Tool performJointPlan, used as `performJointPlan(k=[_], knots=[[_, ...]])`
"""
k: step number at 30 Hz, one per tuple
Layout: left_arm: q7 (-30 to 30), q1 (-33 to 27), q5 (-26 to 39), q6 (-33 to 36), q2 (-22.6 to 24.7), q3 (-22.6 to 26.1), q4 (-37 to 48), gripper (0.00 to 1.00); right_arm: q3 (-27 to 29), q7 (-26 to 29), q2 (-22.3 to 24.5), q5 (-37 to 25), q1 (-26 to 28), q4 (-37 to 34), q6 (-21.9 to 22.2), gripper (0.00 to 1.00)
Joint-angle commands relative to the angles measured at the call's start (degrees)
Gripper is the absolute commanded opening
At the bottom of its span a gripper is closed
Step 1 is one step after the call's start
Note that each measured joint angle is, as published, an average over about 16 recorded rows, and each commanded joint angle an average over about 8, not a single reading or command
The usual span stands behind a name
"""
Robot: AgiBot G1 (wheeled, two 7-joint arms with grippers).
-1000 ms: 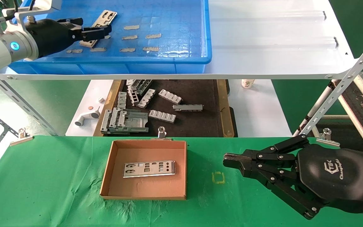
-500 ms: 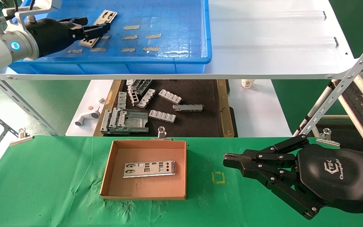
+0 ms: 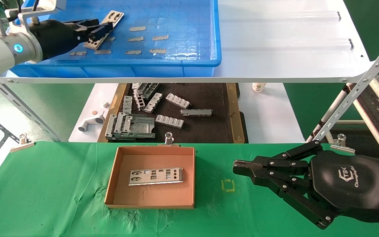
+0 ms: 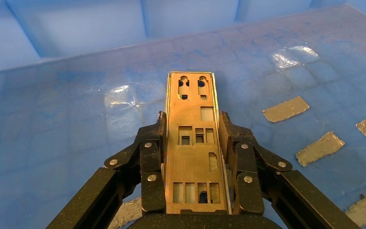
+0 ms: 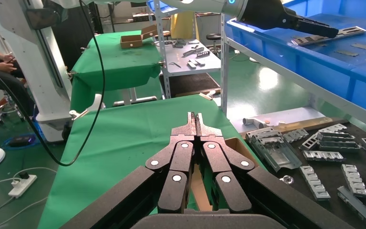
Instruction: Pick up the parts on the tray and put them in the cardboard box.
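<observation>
A silver punched plate (image 4: 193,138) is held by its long edges in my left gripper (image 4: 192,121), which is shut on it over the left part of the blue tray (image 3: 216,39). From the head camera the plate (image 3: 112,17) sticks out past the left gripper (image 3: 98,31), slanting over the tray floor. A second plate (image 3: 155,176) lies flat in the cardboard box (image 3: 111,179) on the green table. My right gripper (image 3: 239,166) is parked, shut and empty, to the right of the box; the wrist camera shows the right gripper (image 5: 195,117) with its fingertips pressed together.
Grey tape scraps (image 3: 137,39) lie on the tray floor. Below the white shelf (image 3: 275,42), a dark tray (image 3: 209,131) holds grey ribbed bracket pieces (image 3: 169,121). A slanted metal strut (image 3: 357,89) rises at the right. A yellow mark (image 3: 228,185) is on the cloth.
The left gripper's fingers have closed onto the plate's edges, and the plate has shifted slightly with them. The right arm has not moved.
</observation>
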Motion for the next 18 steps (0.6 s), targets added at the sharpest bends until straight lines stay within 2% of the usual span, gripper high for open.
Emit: performJointPlan(k=[1,11,15,18], knots=[[0.08,-0.04,-0.02,0.00,0.02,-0.02,-0.05,0.00,0.00,0.00,0.00,0.00,0.00,0.00,0.00,0.00],[1.19,-1.15,-0.76,2.57,-0.99,-0.52,-1.58,0.00,0.00,0.00,0.00,0.00,0.00,0.00,0.00,0.00],[3.01,-2.29,-1.45,9.67,-3.14,-0.89,-4.11,0.00,0.00,0.00,0.00,0.00,0.00,0.00,0.00,0.00],[5.37,-2.83,-1.93,18.73,-5.50,-0.99,-6.59,0.00,0.00,0.00,0.00,0.00,0.00,0.00,0.00,0.00]])
